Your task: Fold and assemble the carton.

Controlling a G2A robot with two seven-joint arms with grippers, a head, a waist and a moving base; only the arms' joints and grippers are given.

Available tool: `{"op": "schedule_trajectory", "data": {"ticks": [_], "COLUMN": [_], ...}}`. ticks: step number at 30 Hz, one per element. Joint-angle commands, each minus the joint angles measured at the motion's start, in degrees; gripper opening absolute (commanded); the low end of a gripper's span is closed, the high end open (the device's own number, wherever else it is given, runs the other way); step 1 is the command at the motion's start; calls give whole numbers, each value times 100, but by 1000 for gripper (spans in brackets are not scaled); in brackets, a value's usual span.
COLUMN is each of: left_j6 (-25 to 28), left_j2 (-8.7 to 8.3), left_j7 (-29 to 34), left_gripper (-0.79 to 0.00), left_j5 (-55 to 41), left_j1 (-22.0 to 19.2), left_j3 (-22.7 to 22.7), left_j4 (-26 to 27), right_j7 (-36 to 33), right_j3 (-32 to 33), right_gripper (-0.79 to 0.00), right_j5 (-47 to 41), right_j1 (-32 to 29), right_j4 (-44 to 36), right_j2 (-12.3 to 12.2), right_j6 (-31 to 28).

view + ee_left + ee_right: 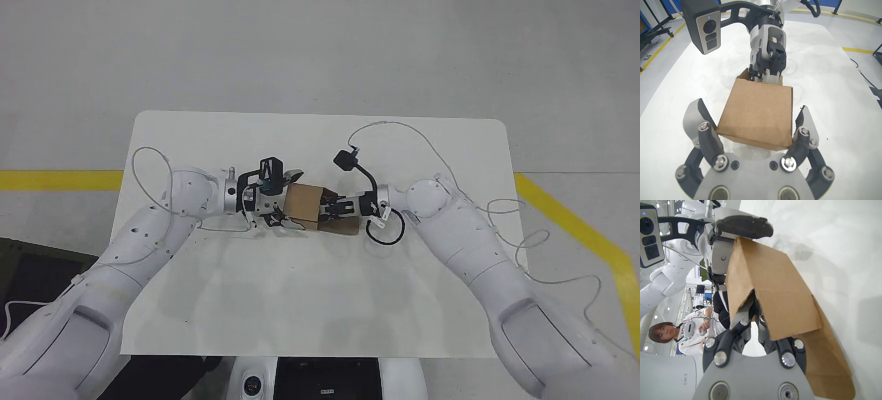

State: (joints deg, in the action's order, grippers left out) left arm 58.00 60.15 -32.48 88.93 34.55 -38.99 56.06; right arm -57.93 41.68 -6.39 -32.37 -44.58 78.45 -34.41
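Observation:
A brown carton (305,205) hangs partly folded between both grippers near the middle of the white table (400,300). My left gripper (750,106) stands open around one end of the carton (757,111), its fingers (703,115) spread on either side and touching only the near corners. My right gripper (762,76) is at the opposite end, shut on the carton's edge. In the right wrist view my right gripper (753,308) pinches a panel at a notch in the carton (776,285), and a loose flap (829,361) hangs beside it. A left finger pad (744,226) rests at the far corner.
Thin cables (440,150) loop across the table behind the arms, and a black cable coil (385,232) hangs by the right wrist. Bare tabletop stretches out in front of the carton and to both sides. Yellow floor tape (60,180) runs beyond the table.

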Motion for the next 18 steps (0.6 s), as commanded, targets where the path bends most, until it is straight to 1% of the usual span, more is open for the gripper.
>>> {"op": "schedule_trajectory", "data": {"ticks": [1, 7, 14, 18], "left_j6": [0, 0, 0, 0], "left_j2": [-2, -8, -19, -23], "left_j7": [12, 64, 86, 99], "left_gripper": [0, 0, 0, 0], "left_j5": [-3, -24, -38, -36], "left_j1": [10, 27, 46, 54], "left_j3": [-11, -40, -86, -94], "left_j4": [12, 28, 54, 74], "right_j7": [-10, -167, -559, -638], "right_j3": [54, 289, 658, 874], "right_gripper": [-785, -785, -785, -785], "right_j5": [44, 132, 342, 520], "right_j1": [1, -125, -332, -399], "right_j4": [-9, -177, -634, -805], "right_j2": [-28, -174, -427, -553], "right_j6": [18, 131, 490, 650]}}
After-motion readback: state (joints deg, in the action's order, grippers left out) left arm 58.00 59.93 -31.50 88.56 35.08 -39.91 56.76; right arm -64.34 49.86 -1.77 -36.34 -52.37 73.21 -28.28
